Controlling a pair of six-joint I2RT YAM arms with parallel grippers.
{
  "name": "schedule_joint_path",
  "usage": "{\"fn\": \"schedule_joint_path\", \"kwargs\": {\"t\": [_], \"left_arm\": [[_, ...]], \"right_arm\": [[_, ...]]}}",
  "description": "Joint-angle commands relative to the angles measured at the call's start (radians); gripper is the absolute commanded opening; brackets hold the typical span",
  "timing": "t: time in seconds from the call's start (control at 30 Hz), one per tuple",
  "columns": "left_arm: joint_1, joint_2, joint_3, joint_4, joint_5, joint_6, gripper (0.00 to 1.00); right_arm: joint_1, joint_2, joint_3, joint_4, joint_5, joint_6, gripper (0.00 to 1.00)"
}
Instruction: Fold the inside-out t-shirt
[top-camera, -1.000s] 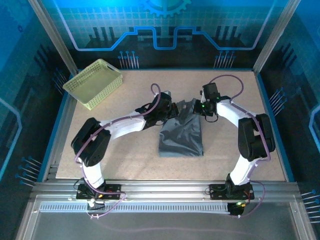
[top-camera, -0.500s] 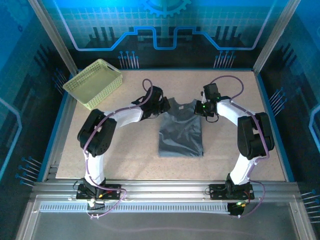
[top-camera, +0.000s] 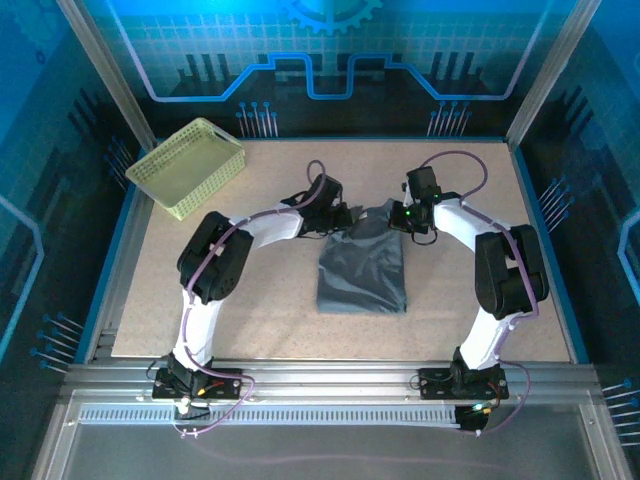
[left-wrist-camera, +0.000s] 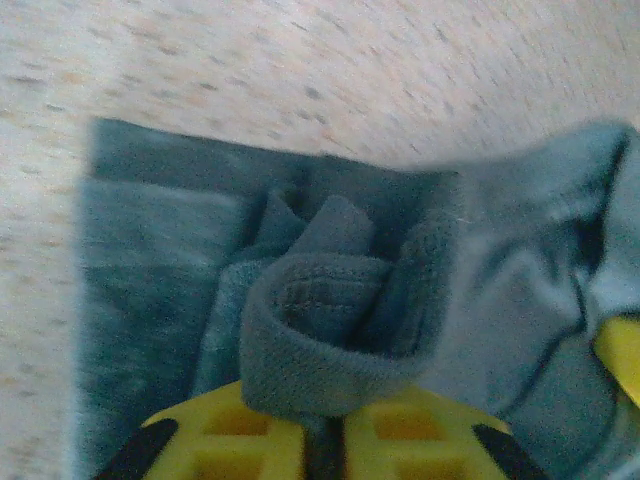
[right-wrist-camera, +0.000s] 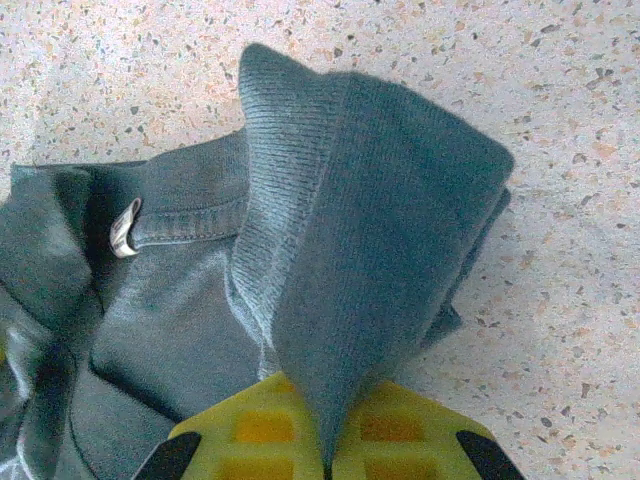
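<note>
Plain dark slate-grey, matte: inside-out t-shirt (top-camera: 362, 272), centre of the top view. In both wrist views its hem shows a fine ribbed knit and reads slightly teal-grey. A small pale silvery loop (right-wrist-camera: 124, 228) sits on a seam at the left of the right wrist view. The basket (top-camera: 187, 165) at upper left is pale yellow-green with lattice walls. The counter (top-camera: 250, 320) is beige with fine dark and orange speckle. The left gripper (left-wrist-camera: 322, 452) and right gripper (right-wrist-camera: 327, 445) are yellow with black corners, at the bottom edge of each wrist view. The arms (top-camera: 265, 232) have white shells and black joints. The cables (top-camera: 455, 155) are purple. The backdrop (top-camera: 320, 60) is blue with a lighter grid and circuit-like lines. The frame rails (top-camera: 330, 385) are silver-grey.
</note>
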Motion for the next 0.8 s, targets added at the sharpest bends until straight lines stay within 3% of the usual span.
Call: {"fn": "schedule_joint_path", "kwargs": {"t": [0.0,0.33,0.43,0.77], "left_arm": [[-0.053,-0.015,0.036,-0.076,-0.029,0.093,0.22],[-0.012,0.016,0.087,-0.170,-0.155,0.073,0.23],[-0.007,0.048,0.130,-0.204,-0.160,0.083,0.42],[0.003,0.103,0.188,-0.266,-0.224,0.060,0.54]], "right_arm": [[-0.011,0.006,0.011,0.012,0.012,-0.010,0.00],[-0.006,-0.003,0.003,0.013,0.007,-0.007,0.00],[-0.005,-0.003,-0.003,0.015,0.009,-0.009,0.00],[-0.005,0.003,-0.012,0.018,0.006,-0.012,0.00]]}}
